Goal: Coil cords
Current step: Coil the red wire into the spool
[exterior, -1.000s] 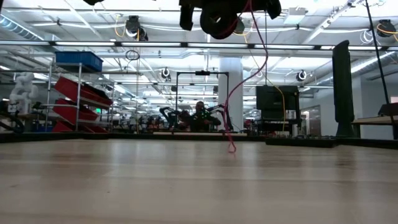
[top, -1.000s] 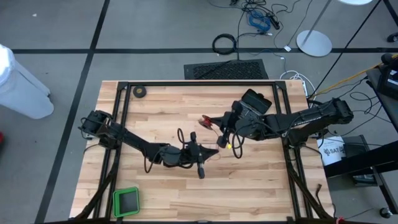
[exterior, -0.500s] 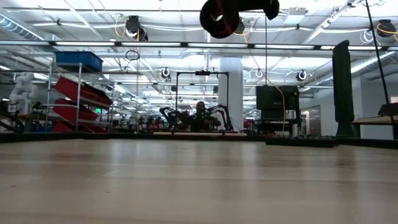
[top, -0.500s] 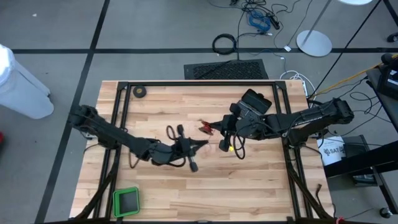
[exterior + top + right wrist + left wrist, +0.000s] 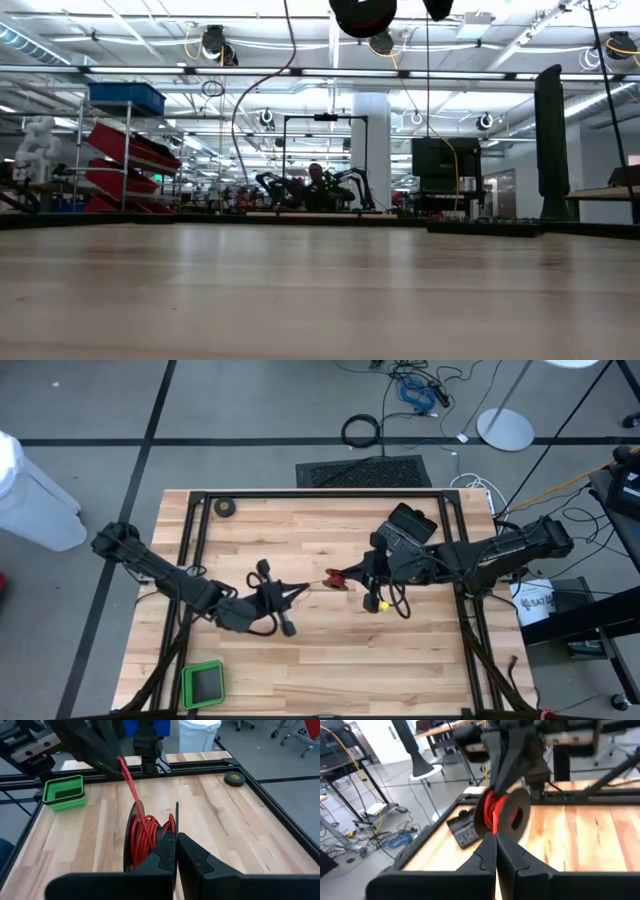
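Mid-wind: the right gripper (image 5: 176, 851), jaws closed on the small black reel of thin red wire (image 5: 147, 840), holds it above the wooden counter (image 5: 300, 540); the left gripper (image 5: 300, 588), jaws closed, seemingly pinches the wire's free end; next, lay another turn on

The tabletop (image 5: 300, 660) was pale blond wood in butcher-block strips with darker streaks, framed by black metal rails (image 5: 320, 493), and both robot arms were matte black, the left gripper (image 5: 300, 586) and right gripper (image 5: 350, 574) dark too. The thin wire (image 5: 131, 785) was bright red, wound on a small round black reel (image 5: 512, 814); a bright green square tray (image 5: 203, 683) with a dark inside sat by the near left corner and a black tape roll (image 5: 226, 508) by the far left corner. A small yellow spot (image 5: 381, 604) showed under the right arm, a white cylindrical bin (image 5: 30, 495) stood on the grey floor marked with black lines, and blue cable (image 5: 413, 393) lay among black cables beyond the table.
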{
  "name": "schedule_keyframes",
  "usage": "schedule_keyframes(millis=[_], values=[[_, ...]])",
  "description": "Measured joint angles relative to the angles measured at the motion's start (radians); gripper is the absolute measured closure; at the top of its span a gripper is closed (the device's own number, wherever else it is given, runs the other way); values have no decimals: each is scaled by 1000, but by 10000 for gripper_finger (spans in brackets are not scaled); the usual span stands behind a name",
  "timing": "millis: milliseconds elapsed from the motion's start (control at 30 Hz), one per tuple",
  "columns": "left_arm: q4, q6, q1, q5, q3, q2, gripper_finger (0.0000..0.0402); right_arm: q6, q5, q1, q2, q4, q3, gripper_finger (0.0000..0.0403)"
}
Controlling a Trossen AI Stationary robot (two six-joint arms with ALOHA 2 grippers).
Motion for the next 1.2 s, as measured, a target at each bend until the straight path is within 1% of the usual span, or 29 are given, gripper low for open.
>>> schedule_keyframes(millis=[167,333,433,600,700,767,867,933,1200], values=[[-78,-67,-32,2,0,18,402,-7,-2,15,0,5,0,403],[-139,-128,-58,2,-1,26,402,-8,-28,17,-5,16,-1,403],[-177,-178,-68,4,-1,28,402,-12,-30,20,-9,46,-1,403],[-174,-223,-77,8,-19,28,398,-41,-101,22,-9,111,-1,403],[-171,-247,-76,18,-29,28,390,-53,-104,22,-9,137,-1,403],[-172,-251,-76,61,-34,28,386,-57,-104,21,-9,136,-1,403],[-172,-215,-76,173,-35,28,383,-69,-107,16,-9,150,-1,403],[-169,-204,-75,229,-35,27,383,-73,-108,10,-9,161,-1,402],[-172,-185,-87,332,-35,27,381,-98,-107,8,-9,180,-2,402]])
